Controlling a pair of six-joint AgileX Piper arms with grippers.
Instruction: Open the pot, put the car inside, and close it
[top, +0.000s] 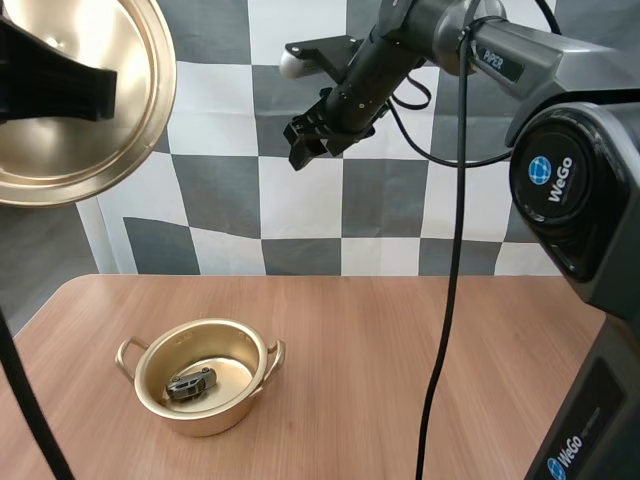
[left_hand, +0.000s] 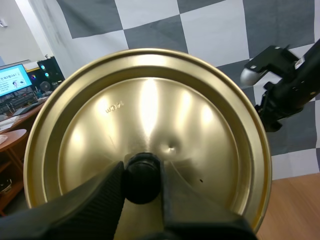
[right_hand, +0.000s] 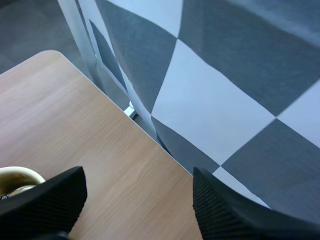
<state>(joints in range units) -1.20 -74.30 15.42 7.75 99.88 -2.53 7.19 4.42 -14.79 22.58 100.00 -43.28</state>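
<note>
Pot (top: 203, 390) sits open on table (top: 400, 340), car (top: 190, 384) inside on its bottom. L gripper (left_hand: 142, 187) clamped on lid's (left_hand: 150, 110) black knob (left_hand: 142, 172), lid held high above pot, off to its left. R gripper (top: 312, 140) high above pot & to its right, fingers wide apart, holding nothing.

The high view looks forward and down over the pot (top: 205, 415). The right wrist view, from above, apparently shares its rim; the left wrist view faces the lid (left_hand: 165, 115) closely.
</note>
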